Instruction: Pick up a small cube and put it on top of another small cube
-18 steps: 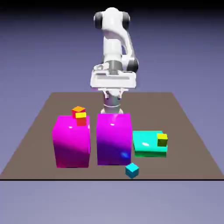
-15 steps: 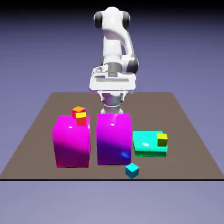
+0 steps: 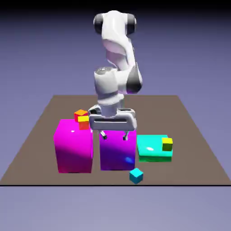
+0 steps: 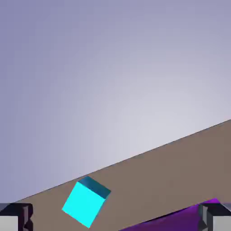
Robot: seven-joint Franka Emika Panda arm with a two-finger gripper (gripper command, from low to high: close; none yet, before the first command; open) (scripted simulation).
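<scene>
- Two tall magenta and purple blocks side by side mid-table; bulky, best steered around.
- Gripper hanging over the block on the exterior view's right, fingers spread wide, nothing between them.
- Flat teal slab beside that block, carrying a small yellow cube: probably the stacking spot.
- Small cube alone near the table's front edge, just ahead of the blocks, turned at an angle.
- Likely light, rigid, smooth-faced; best pinched squarely across two opposite flat sides, not corners.
</scene>
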